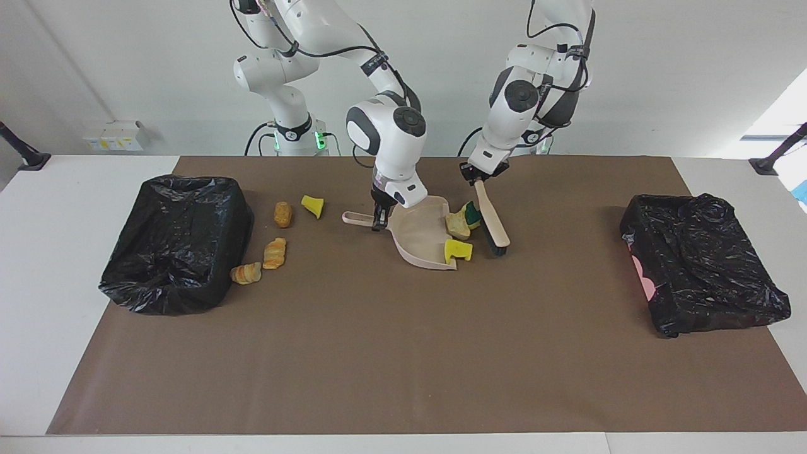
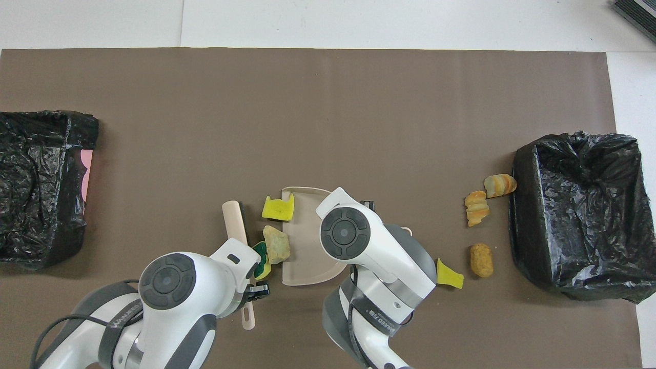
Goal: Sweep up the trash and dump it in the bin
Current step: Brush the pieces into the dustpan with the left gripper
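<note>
Left gripper (image 1: 477, 176) clamped brush (image 1: 492, 222) against green-topped sponge (image 1: 470, 213); right gripper (image 1: 378, 222) clamped dustpan (image 1: 421, 238) handle.

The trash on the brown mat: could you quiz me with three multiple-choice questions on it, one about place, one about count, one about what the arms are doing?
1. The green-topped sponge lies:
A in a bin
B between brush and dustpan
C beside the croissants

2. Black-lined bins on the table:
A one
B two
C three

3. The right gripper is:
A shut on the dustpan handle
B open over a bin
C holding the brush

Answers: 1 B, bristles press it toward the pan's mouth; 2 B, one at each end; 3 A, fingers clamp the handle.
</note>
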Tool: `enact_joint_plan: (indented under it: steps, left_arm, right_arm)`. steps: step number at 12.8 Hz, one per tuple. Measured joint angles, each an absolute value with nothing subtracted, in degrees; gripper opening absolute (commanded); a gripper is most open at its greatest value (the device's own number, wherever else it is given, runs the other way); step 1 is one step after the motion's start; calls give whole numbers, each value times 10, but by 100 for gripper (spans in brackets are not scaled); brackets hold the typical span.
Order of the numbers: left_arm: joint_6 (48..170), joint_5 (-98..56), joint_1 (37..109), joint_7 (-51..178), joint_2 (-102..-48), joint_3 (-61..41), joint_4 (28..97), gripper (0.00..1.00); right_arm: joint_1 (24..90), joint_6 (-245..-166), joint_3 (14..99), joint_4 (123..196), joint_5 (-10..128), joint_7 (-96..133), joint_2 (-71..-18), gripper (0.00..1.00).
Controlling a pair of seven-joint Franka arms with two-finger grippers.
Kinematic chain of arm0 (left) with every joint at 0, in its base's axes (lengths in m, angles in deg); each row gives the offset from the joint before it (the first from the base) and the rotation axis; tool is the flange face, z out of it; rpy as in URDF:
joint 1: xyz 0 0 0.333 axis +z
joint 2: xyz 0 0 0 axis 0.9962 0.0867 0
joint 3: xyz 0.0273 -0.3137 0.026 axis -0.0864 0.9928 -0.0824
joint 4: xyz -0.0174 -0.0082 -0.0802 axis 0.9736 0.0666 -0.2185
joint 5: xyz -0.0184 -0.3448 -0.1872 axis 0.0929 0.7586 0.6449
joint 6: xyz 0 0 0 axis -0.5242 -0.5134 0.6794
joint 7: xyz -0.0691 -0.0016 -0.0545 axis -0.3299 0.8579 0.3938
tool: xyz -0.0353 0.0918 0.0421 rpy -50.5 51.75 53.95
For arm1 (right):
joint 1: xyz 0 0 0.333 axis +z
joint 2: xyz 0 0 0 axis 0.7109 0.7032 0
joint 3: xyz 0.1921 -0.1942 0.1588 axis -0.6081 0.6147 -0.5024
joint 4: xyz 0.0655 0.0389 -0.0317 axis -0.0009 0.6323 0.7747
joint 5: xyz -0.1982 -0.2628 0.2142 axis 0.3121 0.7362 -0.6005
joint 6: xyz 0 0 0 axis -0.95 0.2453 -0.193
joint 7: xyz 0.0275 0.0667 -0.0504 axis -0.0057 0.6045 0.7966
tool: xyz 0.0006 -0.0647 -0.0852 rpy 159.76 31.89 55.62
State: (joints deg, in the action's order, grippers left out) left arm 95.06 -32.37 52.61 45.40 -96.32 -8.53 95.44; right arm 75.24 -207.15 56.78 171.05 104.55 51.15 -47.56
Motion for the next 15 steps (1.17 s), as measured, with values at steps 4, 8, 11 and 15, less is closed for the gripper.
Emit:
enact_joint_plan:
  steps: [4, 8, 11, 15]
  left_arm:
    - [991, -321, 491, 472, -907, -84, 916, 0]
    - [991, -321, 476, 525, -906, -84, 907, 0]
    - [991, -319, 463, 537, -907, -84, 903, 0]
    - [878, -316, 484, 535, -934, -101, 854, 0]
  right_arm:
    - [756, -2072, 568, 1713, 1049, 492, -475, 0]
    - [756, -2072, 569, 1713, 1049, 490, -474, 0]
    - [756, -2071, 569, 1712, 1049, 490, -474, 0]
    - [757, -2071, 569, 1712, 1049, 490, -473, 0]
